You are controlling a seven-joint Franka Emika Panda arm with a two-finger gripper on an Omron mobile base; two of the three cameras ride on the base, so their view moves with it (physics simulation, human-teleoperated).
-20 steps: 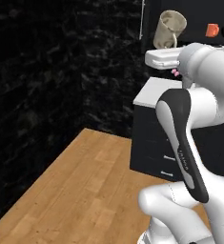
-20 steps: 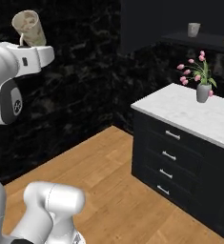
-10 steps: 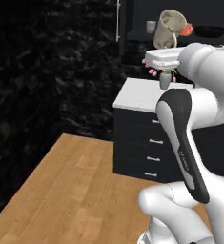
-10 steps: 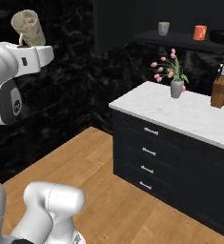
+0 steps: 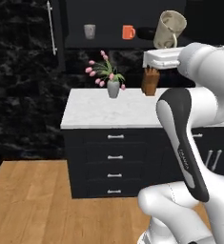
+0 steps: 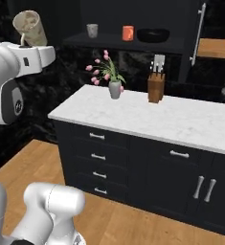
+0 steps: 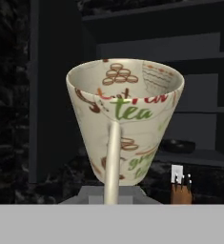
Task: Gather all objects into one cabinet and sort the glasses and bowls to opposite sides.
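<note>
Cream mottled cup (image 7: 125,121) carried high, looks empty; jaws closed on it. Open cabinet (image 6: 133,19) shelf above tulip vase (image 6: 115,89): grey mug (image 6: 92,30), orange mug (image 6: 128,33), black bowl (image 6: 153,35).

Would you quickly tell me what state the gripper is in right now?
Gripper: closed on the cream mottled cup, carried high above the white counter.
</note>
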